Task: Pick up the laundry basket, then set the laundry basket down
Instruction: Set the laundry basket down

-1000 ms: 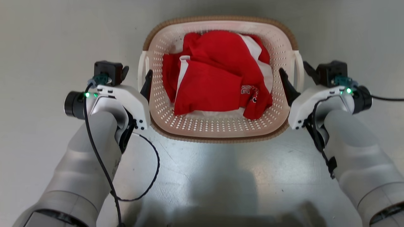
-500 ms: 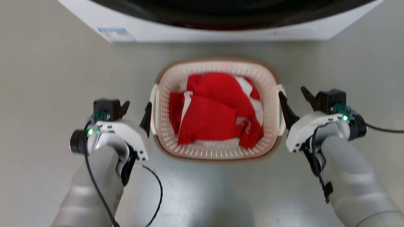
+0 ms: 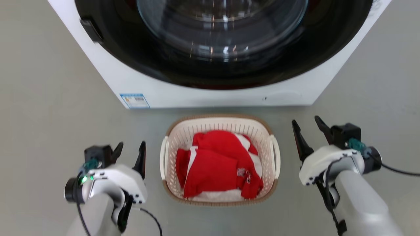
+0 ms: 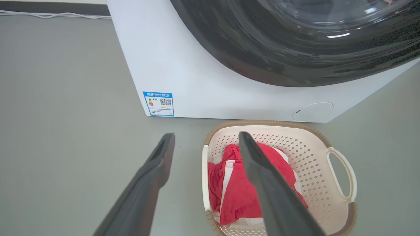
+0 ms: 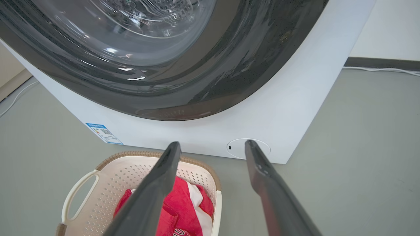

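A: Head view first. Where's the laundry basket [image 3: 218, 126]?
B: Lower centre of the frame, on the grey floor [image 3: 49, 98], upright, red clothes [image 3: 213, 167] piled inside. The washer [image 3: 210, 95] fills the top, and the basket sits just in front of its white base.

A: Grippers?
B: The left gripper [image 3: 131, 146] is at lower left, beside the basket's left handle, with a gap of floor between them. The right gripper [image 3: 305, 126] is at lower right, beside the right handle, and also apart from it. Both have their fingers spread and nothing between them. Neither touches the basket.

A: Left wrist view?
B: Two dark fingers rise from the bottom edge, spread wide, holding nothing. The basket is at lower right. The right-hand finger crosses in front of its clothes and the other one is over bare floor. One white handle shows at the basket's far right. The washer is at the top, with a blue label [image 4: 158, 103] on its front and a round cap [image 4: 312, 111] low on the base.

A: Right wrist view?
B: Again the fingers are parted and empty. The basket is at lower left, with a handle on its left side. The left-hand finger overlaps the basket's rim and clothes, and the other finger's tip lies over the round cap. The fingers don't touch the basket here.
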Available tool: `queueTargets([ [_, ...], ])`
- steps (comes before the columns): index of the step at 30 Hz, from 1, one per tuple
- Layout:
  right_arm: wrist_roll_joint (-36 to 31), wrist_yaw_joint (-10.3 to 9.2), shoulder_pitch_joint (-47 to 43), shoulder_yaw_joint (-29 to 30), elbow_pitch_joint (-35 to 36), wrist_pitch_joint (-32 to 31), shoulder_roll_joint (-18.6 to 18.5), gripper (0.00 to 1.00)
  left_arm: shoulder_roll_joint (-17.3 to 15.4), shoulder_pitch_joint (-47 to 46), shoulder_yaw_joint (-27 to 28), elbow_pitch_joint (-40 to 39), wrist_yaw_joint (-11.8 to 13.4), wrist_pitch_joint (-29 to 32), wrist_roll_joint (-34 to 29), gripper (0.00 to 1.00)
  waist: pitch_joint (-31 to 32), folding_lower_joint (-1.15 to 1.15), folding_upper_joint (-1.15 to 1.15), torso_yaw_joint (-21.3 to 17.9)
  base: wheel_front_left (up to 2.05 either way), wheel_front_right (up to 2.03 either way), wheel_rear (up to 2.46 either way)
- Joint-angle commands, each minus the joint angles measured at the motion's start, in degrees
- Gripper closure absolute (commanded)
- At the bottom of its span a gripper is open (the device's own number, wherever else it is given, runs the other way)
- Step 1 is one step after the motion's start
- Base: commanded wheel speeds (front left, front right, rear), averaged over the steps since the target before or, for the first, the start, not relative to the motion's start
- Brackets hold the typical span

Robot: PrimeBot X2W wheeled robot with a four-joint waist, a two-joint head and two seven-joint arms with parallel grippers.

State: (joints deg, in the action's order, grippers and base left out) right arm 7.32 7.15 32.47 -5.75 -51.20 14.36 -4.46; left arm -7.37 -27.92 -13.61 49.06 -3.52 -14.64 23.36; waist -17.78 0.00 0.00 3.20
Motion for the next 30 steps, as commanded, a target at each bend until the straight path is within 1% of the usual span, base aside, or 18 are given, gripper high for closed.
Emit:
queueTargets([
  [1, -0.78, 0.34, -1.53, -0.85, 1.75, 0.63, 0.67, 0.0, -1.65, 1.32, 2.2, -1.64, 0.25, -0.36, -0.75, 0.0, 2.64, 0.0, 0.0, -0.01, 0.0, 0.0, 0.0],
  [8, -2.14, 0.34, -7.32, -0.21, 7.82, 0.63, -0.37, 0.0, -1.06, 8.17, 7.04, -7.34, -0.68, -0.36, -2.9, 0.0, 7.5, 0.0, 0.0, 0.38, 0.0, 0.0, 0.0],
  [16, -3.26, 0.34, -14.35, 1.15, 15.95, 0.63, -1.11, 0.0, 0.34, 15.83, 12.88, -14.8, -1.28, -0.36, -5.04, 0.0, 12.31, 0.0, 0.0, 0.49, 0.0, 0.0, 0.0],
  [23, -4.27, 0.34, -20.8, 2.41, 22.24, 0.63, -1.14, 0.0, 1.02, 21.68, 16.16, -20.62, -1.88, -0.36, -7.79, 0.0, 15.6, 0.0, 0.0, 0.67, 0.0, 0.0, 0.0],
  [30, -4.14, 0.34, -25.86, 3.15, 26.51, 0.63, -1.06, 0.0, 1.61, 26.65, 18.69, -24.45, -2.32, -0.36, -10.03, 0.0, 18.01, 0.0, 0.0, 0.61, 0.0, 0.0, 0.0],
])
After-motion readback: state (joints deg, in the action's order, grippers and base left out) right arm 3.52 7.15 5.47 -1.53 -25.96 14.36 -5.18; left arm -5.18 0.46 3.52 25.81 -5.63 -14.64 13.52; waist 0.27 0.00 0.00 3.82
